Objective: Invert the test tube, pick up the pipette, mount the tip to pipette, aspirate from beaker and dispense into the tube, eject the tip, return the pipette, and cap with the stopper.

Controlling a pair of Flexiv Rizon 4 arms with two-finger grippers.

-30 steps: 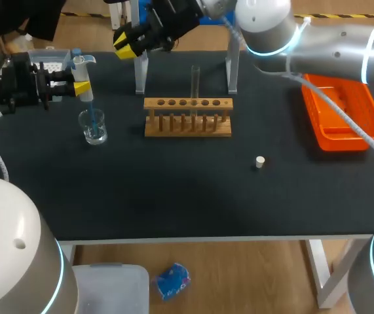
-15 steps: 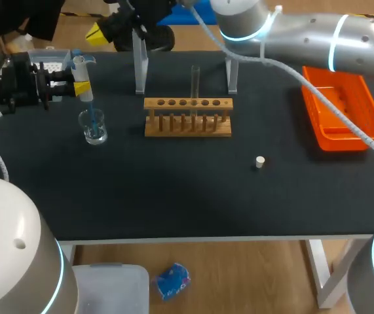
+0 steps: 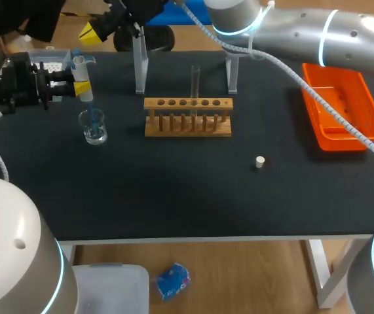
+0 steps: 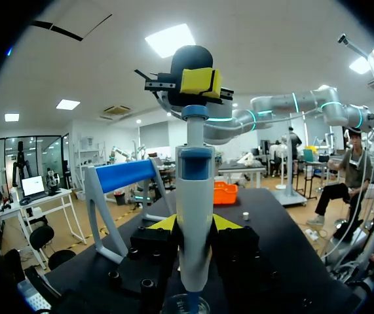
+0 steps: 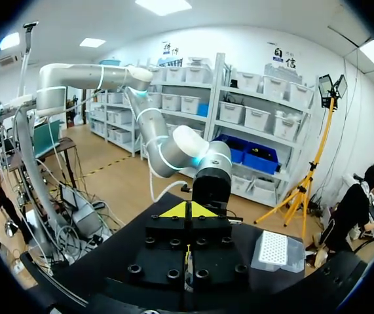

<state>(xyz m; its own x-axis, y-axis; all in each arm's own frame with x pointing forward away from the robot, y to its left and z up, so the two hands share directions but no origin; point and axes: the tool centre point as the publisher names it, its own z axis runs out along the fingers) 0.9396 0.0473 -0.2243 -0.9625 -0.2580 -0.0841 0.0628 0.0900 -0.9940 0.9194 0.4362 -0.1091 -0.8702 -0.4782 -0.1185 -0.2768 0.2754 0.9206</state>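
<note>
Leftward swung right tool (image 3: 92,32), pinched narrow, over one pipette (image 3: 80,68) gripped by left tool (image 3: 80,87); one beaker (image 3: 93,128) beneath.

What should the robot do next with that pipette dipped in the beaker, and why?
Probably press the right tool down on the button atop the pipette and release it, drawing liquid up. The left tool holds the pipette upright with its blue tip in the beaker, and the right tool, shut, sits right over the button.

Beaker (image 3: 93,127) left of rack (image 3: 188,116) (stopper (image 3: 259,162) front-right)
</note>
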